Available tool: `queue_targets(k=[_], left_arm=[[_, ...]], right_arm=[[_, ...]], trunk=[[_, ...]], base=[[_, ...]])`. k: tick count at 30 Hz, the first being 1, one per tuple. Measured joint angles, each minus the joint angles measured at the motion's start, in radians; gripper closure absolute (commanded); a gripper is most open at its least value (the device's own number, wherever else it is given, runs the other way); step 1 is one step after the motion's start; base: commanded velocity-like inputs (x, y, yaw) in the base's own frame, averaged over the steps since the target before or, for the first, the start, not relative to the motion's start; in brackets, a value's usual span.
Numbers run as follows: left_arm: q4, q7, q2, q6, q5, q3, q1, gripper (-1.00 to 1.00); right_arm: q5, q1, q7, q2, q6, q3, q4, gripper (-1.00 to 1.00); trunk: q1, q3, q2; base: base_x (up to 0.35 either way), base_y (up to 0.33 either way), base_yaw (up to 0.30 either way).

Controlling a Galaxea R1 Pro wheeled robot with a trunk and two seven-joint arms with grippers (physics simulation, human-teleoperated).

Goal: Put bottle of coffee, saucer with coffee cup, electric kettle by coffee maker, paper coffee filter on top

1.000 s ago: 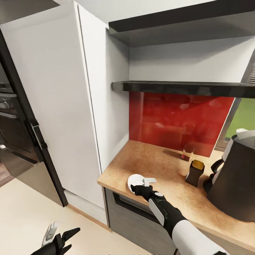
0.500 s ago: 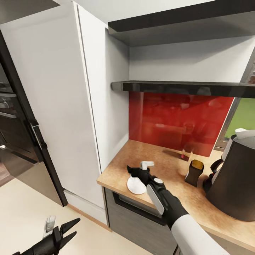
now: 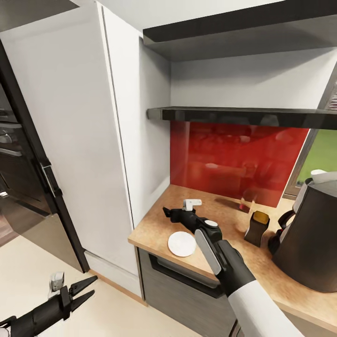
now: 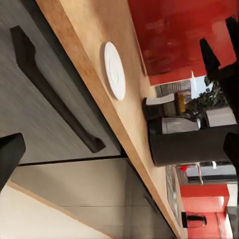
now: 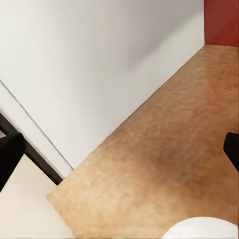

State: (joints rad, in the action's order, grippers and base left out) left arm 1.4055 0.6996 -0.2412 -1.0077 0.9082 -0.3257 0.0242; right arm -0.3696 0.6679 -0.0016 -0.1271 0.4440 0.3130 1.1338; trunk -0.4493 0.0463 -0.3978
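The white saucer [image 3: 181,244] lies flat on the countertop [image 3: 154,224] near its front edge; it also shows as the saucer [image 4: 114,69] and as a rim of the saucer [image 5: 204,230]. My right gripper [image 3: 179,207] hovers open and empty just behind it. The tall dark coffee maker [image 3: 313,243] stands at the right with a white object [image 3: 320,176] on top. The brown bottle of coffee [image 3: 258,228] stands beside it. Low at the left, over the floor, my left gripper [image 3: 91,285] is open and empty. The glossy kitchen shelf [image 3: 243,114] is bare. The coffee cup and electric kettle are out of view.
A tall white cabinet [image 3: 79,140] closes the counter's left end, and a red backsplash [image 3: 234,161] runs behind it. A black oven column [image 3: 18,187] stands farther left. Grey cabinet fronts with a black handle [image 4: 55,89] sit under the counter. A thicker dark board [image 3: 243,32] hangs above.
The right gripper let go of the saucer and drew up and back; the saucer, tilted half a second ago, now lies flat. The left arm moved up and to the left.
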Motion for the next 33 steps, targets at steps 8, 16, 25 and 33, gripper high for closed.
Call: queue_targets(k=[8, 16, 25, 33], left_arm=[[-0.003, 0.005, -0.016, -0.007, 0.011, 0.015, -0.034, -1.0], [-0.005, 0.034, -0.018, -0.007, 0.014, 0.101, -0.051, -1.0], [-0.022, 0.111, -0.021, -0.002, 0.004, 0.119, -0.067, -1.0], [-0.041, 0.113, -0.018, 0.005, 0.001, 0.119, -0.068, -1.0]], right_arm=[[-0.057, 0.0, 0.041, 0.059, 0.143, -0.084, 0.007, -1.0], [-0.107, 0.0, 0.353, 0.189, 0.25, -0.108, -0.002, -1.0], [-0.11, 0.0, 0.406, 0.231, 0.261, -0.109, -0.089, -1.0], [-0.112, 0.0, 0.408, 0.23, 0.261, -0.107, -0.096, -1.0]], trunk=[[0.0, 0.0, 0.0], [0.0, 0.0, 0.0], [0.0, 0.0, 0.0], [0.0, 0.0, 0.0]], base=[[0.0, 0.0, 0.0], [0.0, 0.0, 0.0], [0.0, 0.0, 0.0], [0.0, 0.0, 0.0]])
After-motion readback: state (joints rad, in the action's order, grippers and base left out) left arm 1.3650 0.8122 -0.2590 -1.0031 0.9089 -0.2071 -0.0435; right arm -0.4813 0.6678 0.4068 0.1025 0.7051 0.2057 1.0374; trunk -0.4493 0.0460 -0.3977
